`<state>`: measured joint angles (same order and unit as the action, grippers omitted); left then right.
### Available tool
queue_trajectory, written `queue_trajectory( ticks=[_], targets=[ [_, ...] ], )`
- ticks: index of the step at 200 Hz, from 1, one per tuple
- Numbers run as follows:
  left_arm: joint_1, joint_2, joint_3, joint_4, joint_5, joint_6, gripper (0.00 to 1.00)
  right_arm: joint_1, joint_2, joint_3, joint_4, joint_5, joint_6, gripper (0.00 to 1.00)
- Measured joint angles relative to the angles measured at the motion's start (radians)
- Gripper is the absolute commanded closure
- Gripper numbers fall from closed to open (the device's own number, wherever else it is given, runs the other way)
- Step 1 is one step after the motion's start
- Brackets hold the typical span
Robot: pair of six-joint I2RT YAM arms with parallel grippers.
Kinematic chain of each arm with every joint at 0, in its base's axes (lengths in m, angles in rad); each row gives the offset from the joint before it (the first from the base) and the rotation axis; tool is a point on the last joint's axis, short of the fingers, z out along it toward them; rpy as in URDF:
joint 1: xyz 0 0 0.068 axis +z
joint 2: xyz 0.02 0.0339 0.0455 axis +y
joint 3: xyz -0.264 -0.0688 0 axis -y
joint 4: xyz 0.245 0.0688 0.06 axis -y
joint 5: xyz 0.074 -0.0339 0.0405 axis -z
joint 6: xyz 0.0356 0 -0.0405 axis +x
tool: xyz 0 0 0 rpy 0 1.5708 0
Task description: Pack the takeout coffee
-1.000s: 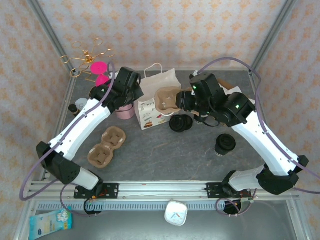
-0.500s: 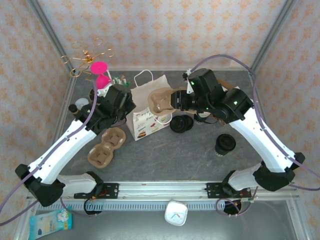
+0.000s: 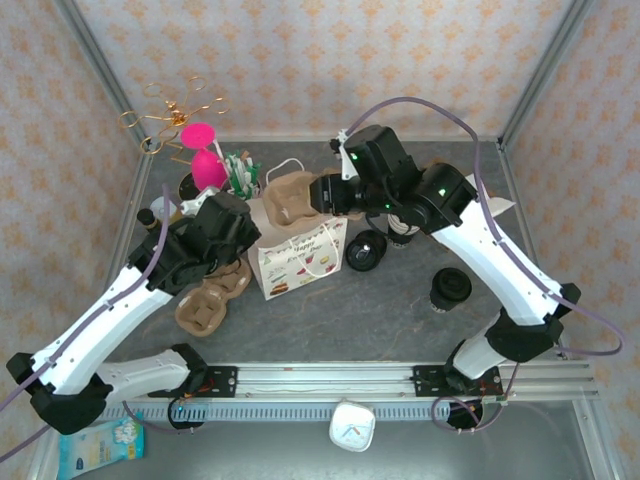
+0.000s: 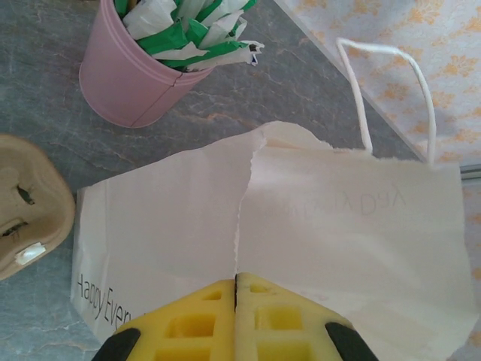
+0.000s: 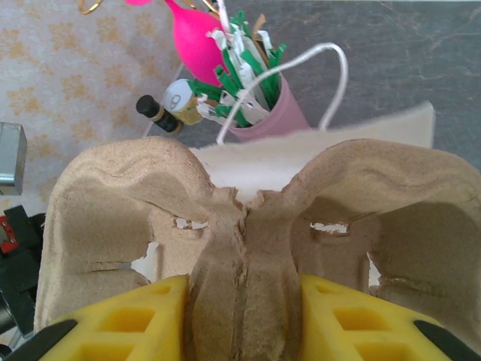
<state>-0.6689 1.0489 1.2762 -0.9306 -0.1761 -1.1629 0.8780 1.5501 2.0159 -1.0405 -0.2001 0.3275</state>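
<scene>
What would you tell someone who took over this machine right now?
Left fingers: shut on the top edge of the white paper bag.
Right fingers: clamped on the middle ridge of an empty pulp carrier, held above the bag.
Lidded coffee cup: on the table, right of the bag.
Done: bag and carrier gripped.
To do: carrier and cup into the bag.

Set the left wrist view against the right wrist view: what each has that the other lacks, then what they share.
Left wrist: left jaws shut on the torn paper bag, its printed lettering, a spare carrier. Right wrist: right jaws gripping a brown cup carrier, a bright pink object, a dark-capped bottle. Shared: the bag and the pink cup of packets.
</scene>
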Motion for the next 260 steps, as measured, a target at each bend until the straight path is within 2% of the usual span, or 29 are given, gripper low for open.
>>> queue_trajectory(
  ticks=[96, 181, 260],
  targets=[
    [0.0, -0.052, -0.046, -0.027, 0.013, 0.004, 1.0, 0.036, 0.136, 0.05, -0.007, -0.026, -0.008, 0.64],
    [0.0, -0.065, -0.064, -0.031, 0.016, 0.015, 1.0, 0.036, 0.103, -0.072, -0.044, -0.019, 0.006, 0.65],
    [-0.012, -0.064, -0.071, -0.016, 0.042, 0.031, 1.0, 0.058, 0.145, -0.043, -0.087, 0.01, 0.042, 0.65]
  ],
)
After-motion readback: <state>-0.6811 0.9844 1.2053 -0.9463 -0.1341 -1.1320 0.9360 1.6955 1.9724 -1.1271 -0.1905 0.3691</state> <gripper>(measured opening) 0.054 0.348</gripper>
